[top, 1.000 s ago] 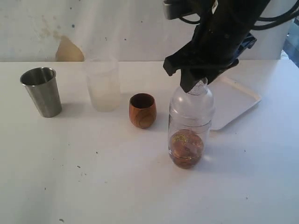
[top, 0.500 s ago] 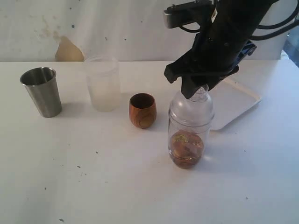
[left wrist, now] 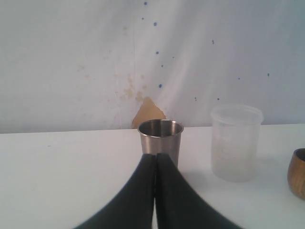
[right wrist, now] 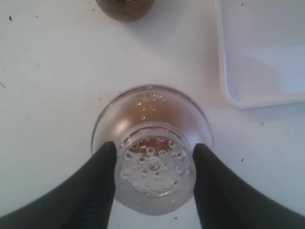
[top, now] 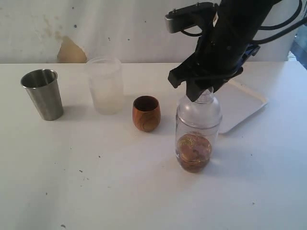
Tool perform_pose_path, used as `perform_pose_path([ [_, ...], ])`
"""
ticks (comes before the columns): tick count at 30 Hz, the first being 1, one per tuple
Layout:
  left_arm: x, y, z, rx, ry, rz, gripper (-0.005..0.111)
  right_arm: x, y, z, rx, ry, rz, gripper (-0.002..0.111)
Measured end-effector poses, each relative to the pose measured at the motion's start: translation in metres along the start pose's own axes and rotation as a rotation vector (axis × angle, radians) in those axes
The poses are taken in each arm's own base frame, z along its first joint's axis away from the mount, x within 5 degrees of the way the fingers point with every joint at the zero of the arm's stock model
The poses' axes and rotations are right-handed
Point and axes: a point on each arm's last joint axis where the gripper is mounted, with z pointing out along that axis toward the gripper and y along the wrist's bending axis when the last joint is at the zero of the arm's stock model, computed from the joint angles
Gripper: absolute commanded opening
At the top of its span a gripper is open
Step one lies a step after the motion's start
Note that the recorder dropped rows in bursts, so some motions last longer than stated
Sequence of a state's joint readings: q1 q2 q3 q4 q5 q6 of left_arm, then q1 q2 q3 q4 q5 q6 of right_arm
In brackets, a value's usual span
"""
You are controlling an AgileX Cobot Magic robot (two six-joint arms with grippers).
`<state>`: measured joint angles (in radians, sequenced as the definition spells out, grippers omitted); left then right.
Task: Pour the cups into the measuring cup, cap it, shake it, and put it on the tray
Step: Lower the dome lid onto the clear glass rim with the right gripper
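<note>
Two black fingers of the right gripper point(right wrist: 153, 152) are seen pinching the narrow top of the clear cap point(right wrist: 155, 174), one finger on each side. The top of the cap is dotted with small droplets. The cap is fitted on the measuring cup point(top: 197, 129), which is found over the white table point(top: 96, 182), between the wooden cup point(top: 146, 113) and the tray point(top: 242, 103), near the tray's edge. Something brown is seen in the bottom of the measuring cup. Whether its base is resting on the table or is raised a little cannot be told.

The wooden cup is stood upright just beside it, not touching. Further left, the frosted cup point(top: 105, 86) and then the steel tumbler point(top: 42, 93) are stood upright, well apart from the measuring cup. The tray is laid flat on the table.

The left gripper point(left wrist: 155, 162) is seen with its fingers pressed tight together and nothing held between them. It is pointed at the steel tumbler, which is not touched.
</note>
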<state>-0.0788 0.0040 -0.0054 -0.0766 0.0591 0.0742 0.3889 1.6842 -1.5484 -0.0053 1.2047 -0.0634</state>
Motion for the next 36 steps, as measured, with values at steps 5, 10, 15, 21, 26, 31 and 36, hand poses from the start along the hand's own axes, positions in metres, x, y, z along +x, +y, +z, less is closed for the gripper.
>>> perform_pose_path([
  [5, 0.0000, 0.0000, 0.0000, 0.000, 0.000, 0.000, 0.000, -0.0008, -0.0002, 0.0014, 0.002, 0.003, 0.025, 0.005],
  [10, 0.0000, 0.0000, 0.0000, 0.000, 0.000, 0.000, 0.000, -0.0008, -0.0002, 0.0018, 0.002, 0.004, 0.035, 0.034],
  [15, 0.0000, 0.0000, 0.0000, 0.000, 0.000, 0.000, 0.000, -0.0005, -0.0005, 0.0018, 0.005, 0.007, 0.034, 0.057],
  [21, 0.0000, 0.0000, 0.0000, 0.000, 0.000, 0.000, 0.000, 0.0005, -0.0004, 0.0067, 0.005, 0.027, 0.061, 0.063],
  [26, 0.0000, 0.0000, 0.0000, 0.000, 0.000, 0.002, 0.000, 0.0006, -0.0006, 0.0074, 0.006, 0.031, 0.067, 0.063],
  [31, 0.0000, 0.0000, 0.0000, 0.000, 0.000, 0.002, 0.000, 0.0012, -0.0005, 0.0072, 0.006, 0.031, 0.067, 0.063],
  [36, 0.0000, 0.0000, 0.0000, 0.000, 0.000, 0.002, 0.000, 0.0033, -0.0006, 0.0094, 0.008, 0.040, 0.066, 0.059],
])
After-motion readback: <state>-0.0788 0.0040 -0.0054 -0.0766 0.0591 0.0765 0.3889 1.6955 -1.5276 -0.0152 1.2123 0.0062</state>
